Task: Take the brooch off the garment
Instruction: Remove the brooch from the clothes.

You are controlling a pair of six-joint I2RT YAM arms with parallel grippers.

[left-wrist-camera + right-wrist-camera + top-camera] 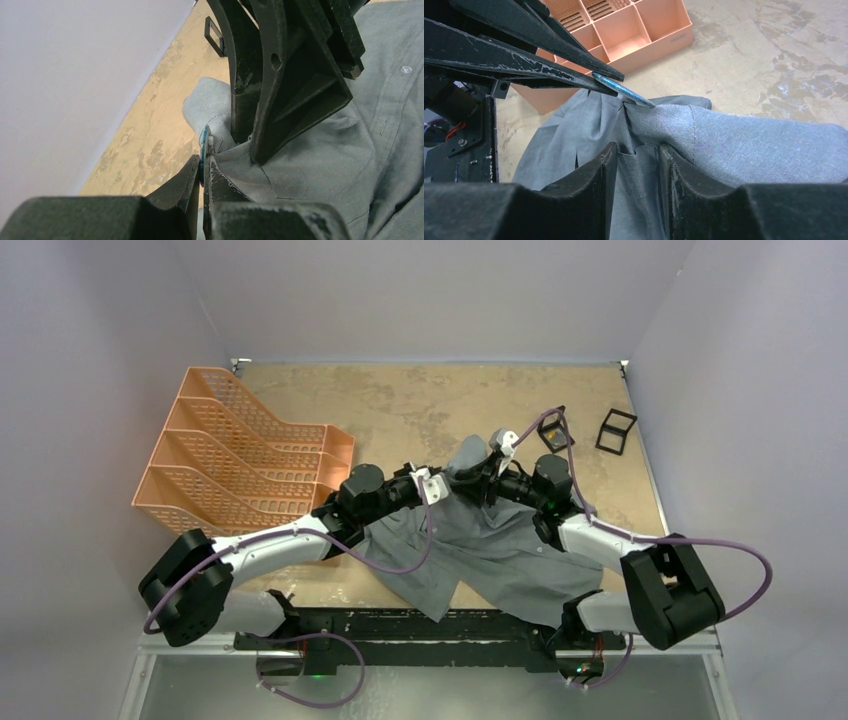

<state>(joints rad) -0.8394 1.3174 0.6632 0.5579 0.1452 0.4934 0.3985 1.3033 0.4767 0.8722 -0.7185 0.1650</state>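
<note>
The grey shirt [490, 555] lies crumpled on the table between the arms, with its top part lifted. The brooch [205, 141] is a thin blue disc seen edge-on, still against the fabric; it also shows in the right wrist view [626, 91]. My left gripper [202, 164] is shut on the brooch's edge; in the top view it [452, 480] is at the shirt's raised part. My right gripper [638, 150] is closing on a fold of the shirt [744, 145] just below the brooch, and its fingers [280, 100] press into the shirt [320, 165].
An orange tiered tray [230, 455] stands at the left, close behind the left arm, and shows in the right wrist view [634, 35]. Two small black frames [553, 430] [616, 430] stand at the back right. Walls close in the table on three sides.
</note>
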